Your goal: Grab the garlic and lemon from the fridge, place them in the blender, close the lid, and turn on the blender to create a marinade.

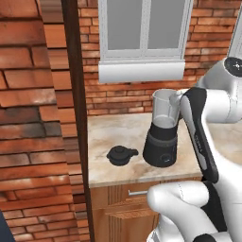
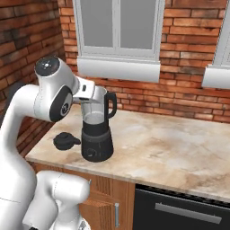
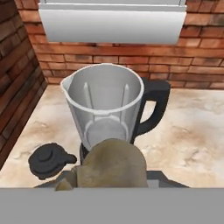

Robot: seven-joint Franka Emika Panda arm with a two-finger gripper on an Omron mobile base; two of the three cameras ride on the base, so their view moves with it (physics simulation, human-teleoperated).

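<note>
I see the blender (image 1: 162, 134) on the worktop (image 1: 118, 137) below the window (image 1: 142, 33), lid (image 1: 121, 155) just left of it.

base views flank blender (image 1: 162, 132) on counter (image 2: 179, 148); hand view close above jar.

The lumpy tan-brown bulb (image 3: 114, 164) at the bottom of the hand view covers the squat black base of the clear tapered glass blender (image 3: 107, 107) and hides the fingertips, so the hand's grip cannot be judged. In the left base view the white forearm (image 1: 201, 127) covers the blender's right side and black handle. The marbled beige bench (image 2: 179, 148), right of the blender, runs off the right base view's edge.
</note>
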